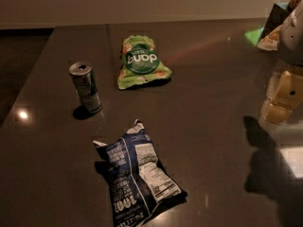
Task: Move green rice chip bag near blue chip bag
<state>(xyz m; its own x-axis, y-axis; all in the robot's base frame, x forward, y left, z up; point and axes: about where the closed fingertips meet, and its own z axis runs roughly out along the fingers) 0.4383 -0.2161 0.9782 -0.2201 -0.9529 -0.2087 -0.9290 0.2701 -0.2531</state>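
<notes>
The green rice chip bag (140, 62) lies flat on the dark table (213, 79) toward the back middle, its dark green round logo facing up. The blue chip bag (138, 174) lies crumpled near the front middle, its white nutrition label up. The two bags are well apart. My gripper (282, 98), pale yellow, hangs at the right edge of the view above the table, far to the right of both bags and touching neither. It casts a dark shadow (265, 164) on the table below it.
A silver and green drink can (86, 87) stands upright left of the green bag, between the two bags' rows. Packages (277, 30) sit at the far right back corner. The table's left edge runs diagonally beside a dark floor.
</notes>
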